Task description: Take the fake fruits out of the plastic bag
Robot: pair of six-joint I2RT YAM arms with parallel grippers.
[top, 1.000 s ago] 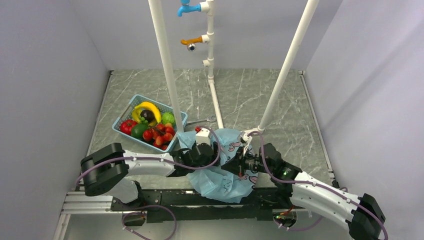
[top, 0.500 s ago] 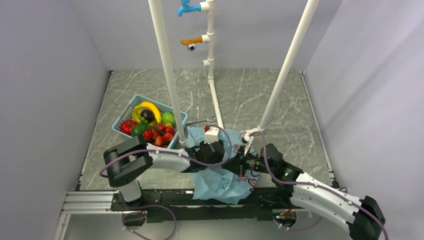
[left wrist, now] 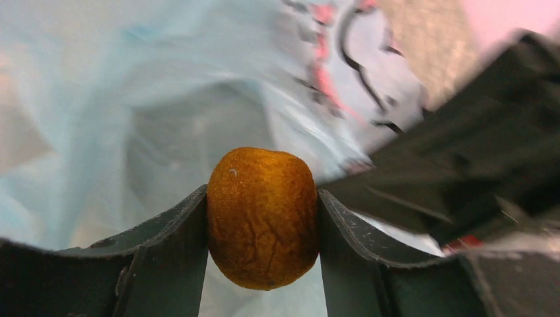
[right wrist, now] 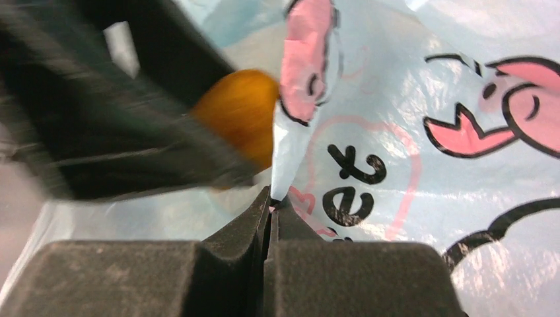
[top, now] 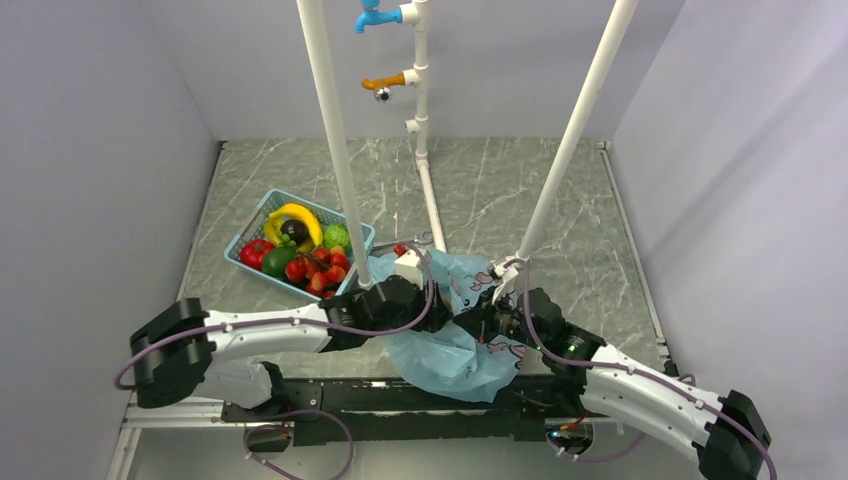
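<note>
The light-blue plastic bag [top: 455,355] lies crumpled at the near edge of the table between my arms. My left gripper [left wrist: 263,224] is shut on an orange-brown fake fruit [left wrist: 263,216] just at the bag's mouth; the same fruit [right wrist: 241,112] shows in the right wrist view beside the bag's rim. My right gripper [right wrist: 271,201] is shut on a fold of the bag [right wrist: 422,132] with its black lettering and pink prints. In the top view the left gripper [top: 425,300] is at the bag's left side and the right gripper [top: 487,325] at its right. Any other fruit in the bag is hidden.
A blue basket [top: 252,234] at the left holds yellow bananas [top: 297,216], red and green fruits and strawberries. Two white poles [top: 336,140] [top: 568,140] rise from the table, and a thin white pipe [top: 424,120] with taps stands at the back. Grey walls enclose the table.
My left arm has risen at the bag's mouth with the orange-brown fruit. The bag has bunched up and shifted slightly. The right gripper keeps its hold on the bag.
</note>
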